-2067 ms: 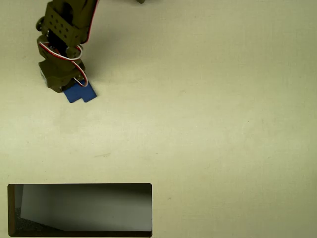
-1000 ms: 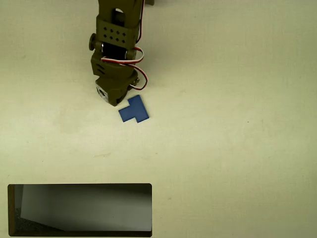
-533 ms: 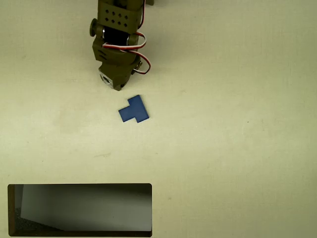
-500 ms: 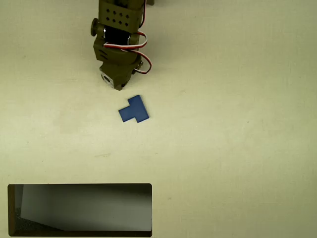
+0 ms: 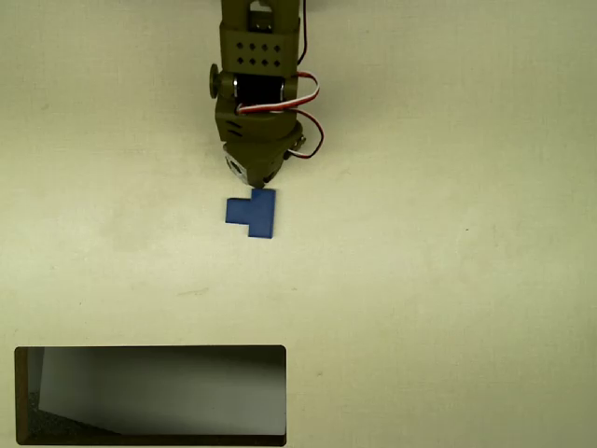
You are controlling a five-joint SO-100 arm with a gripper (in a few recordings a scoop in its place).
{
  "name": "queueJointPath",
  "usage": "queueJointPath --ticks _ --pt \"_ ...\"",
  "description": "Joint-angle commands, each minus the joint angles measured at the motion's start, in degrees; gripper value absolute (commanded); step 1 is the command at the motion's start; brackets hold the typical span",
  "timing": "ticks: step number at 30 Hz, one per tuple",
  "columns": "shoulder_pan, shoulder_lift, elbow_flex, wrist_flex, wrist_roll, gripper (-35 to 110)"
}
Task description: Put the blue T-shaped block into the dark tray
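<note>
In the overhead view the hand (image 5: 260,179) points down the frame from the top centre, its tip right at the upper edge of the block (image 5: 252,214). The olive-green arm body hides the fingers, so it cannot be told whether they are apart or together, nor whether the tip touches the block. Red and white wires loop along the right side of the arm.

One blue T-shaped block lies flat on the bench (image 5: 448,243), just left of the frame's centre, its short stem toward the left of the frame and its wide bar on the right, running up and down the frame. One tray (image 5: 149,350) sits in the lower left corner, well apart from the block; its thin black rim frames a dark grey glossy inside with a paler reflection across it.

No writing or label can be read on anything. The bench is a plain, pale cream surface, evenly lit, with a faint shadow beside the arm.
</note>
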Motion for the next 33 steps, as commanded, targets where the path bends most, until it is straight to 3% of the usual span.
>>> queueJointPath --ticks 1,12,19,26,30,33 --pt "0.8 -5.3 -5.6 -0.1 0.2 0" --pt "1.9 -28.7 -38.2 3.6 4.0 0" --pt "5.7 -36.8 -49.8 6.0 1.9 0" --pt "4.0 -37.3 -51.1 6.7 4.8 0" --pt "-2.5 -33.7 -48.0 7.7 12.1 0" --pt "-6.9 -28.5 -46.4 14.2 20.7 0"
